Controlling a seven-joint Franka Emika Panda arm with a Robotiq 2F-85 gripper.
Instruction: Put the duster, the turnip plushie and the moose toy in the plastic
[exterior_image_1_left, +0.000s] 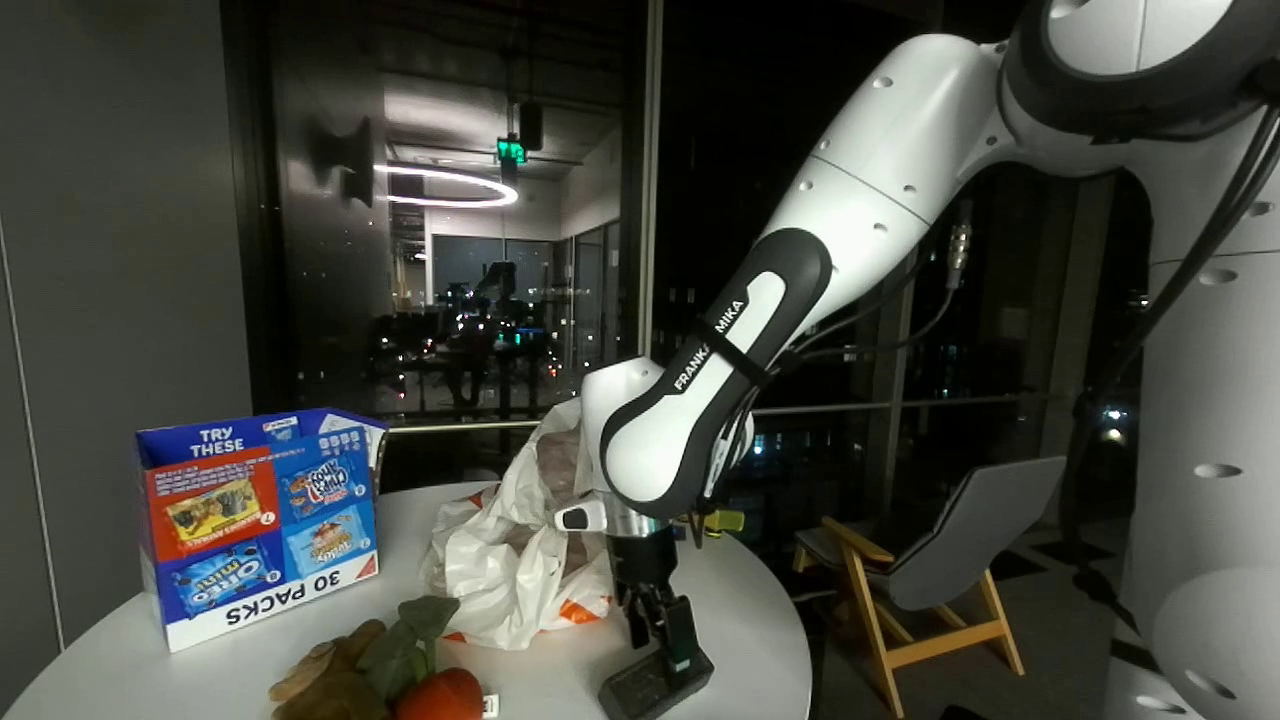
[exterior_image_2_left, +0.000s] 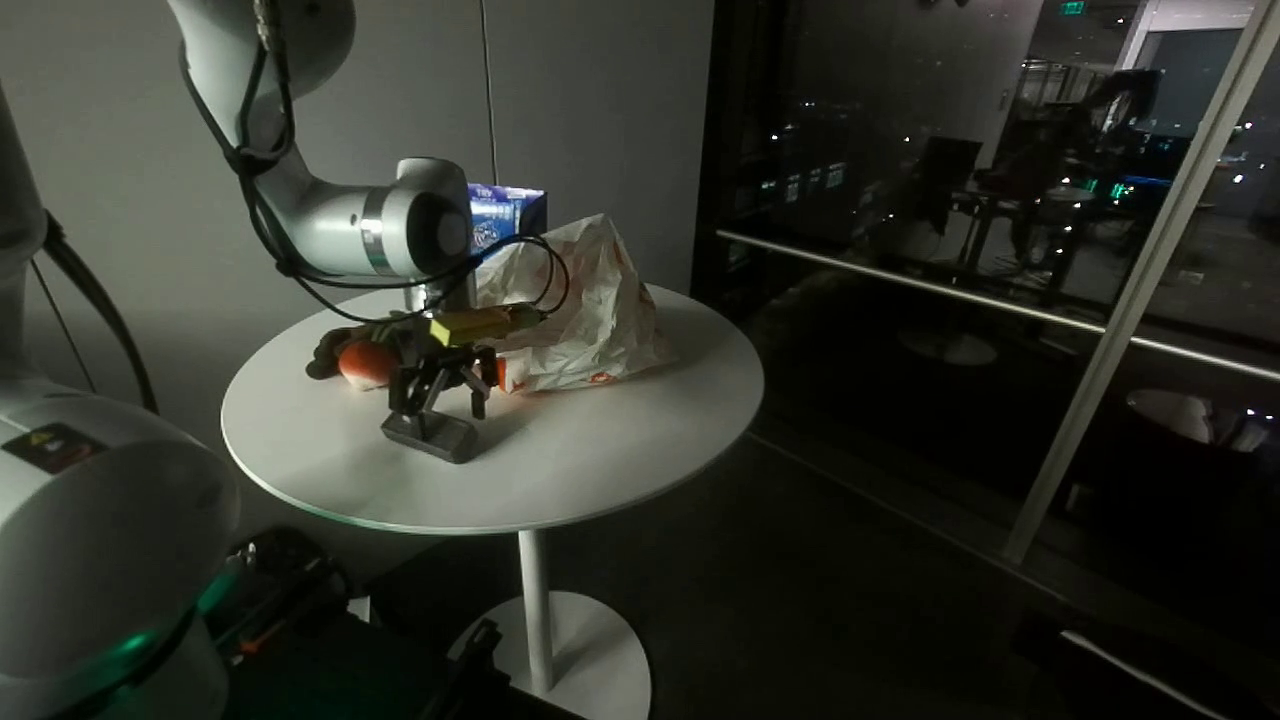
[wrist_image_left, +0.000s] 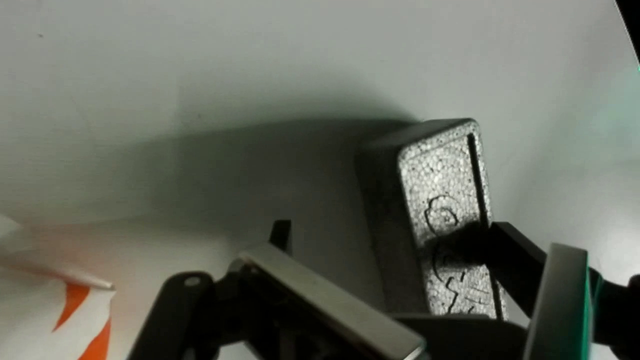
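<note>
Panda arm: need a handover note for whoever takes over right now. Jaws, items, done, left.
Gripper: jaws open, nothing held; one jaw is over the duster, the other off its side. Contact can't be told.
Where things are: the duster is on the table, outside the plastic bag. The turnip plushie and a brown toy, apparently the moose, sit side by side on the table, also outside the bag.
Done: none of the three bagged.
Left: grasp the duster, then bag all three.
</note>
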